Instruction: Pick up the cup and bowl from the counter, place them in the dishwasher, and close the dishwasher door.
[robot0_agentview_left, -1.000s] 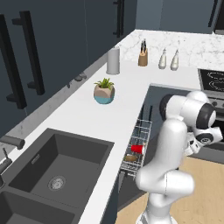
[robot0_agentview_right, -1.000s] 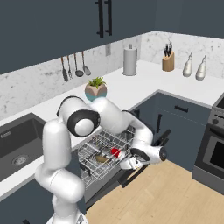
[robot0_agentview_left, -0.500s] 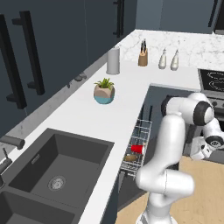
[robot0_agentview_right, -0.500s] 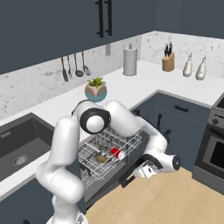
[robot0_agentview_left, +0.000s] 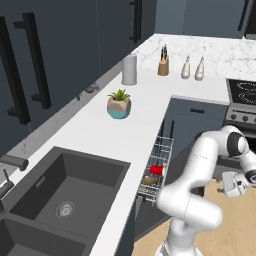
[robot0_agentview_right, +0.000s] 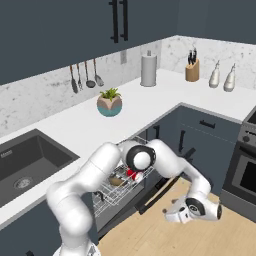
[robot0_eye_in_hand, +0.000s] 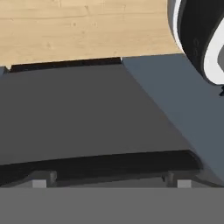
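Small red cup (robot0_agentview_left: 157, 170) and shallow brown wooden bowl (robot0_agentview_left: 149, 180) seen lying in grey wire rack (robot0_agentview_right: 112, 192) of dishwasher, pulled out below white marble-look worktop (robot0_agentview_left: 120, 130). Tool (robot0_agentview_right: 172, 216) held low beside lowered dark grey dishwasher door (robot0_eye_in_hand: 87, 109), fingers apart, nothing gripped.

Your white arm rises from the lower left of the right base view, arches up to a dark elbow joint at centre, then reaches down to lower right. There the gripper (robot0_agentview_right: 169, 218) hangs low, pointing left, with its jaws spread wide and empty.
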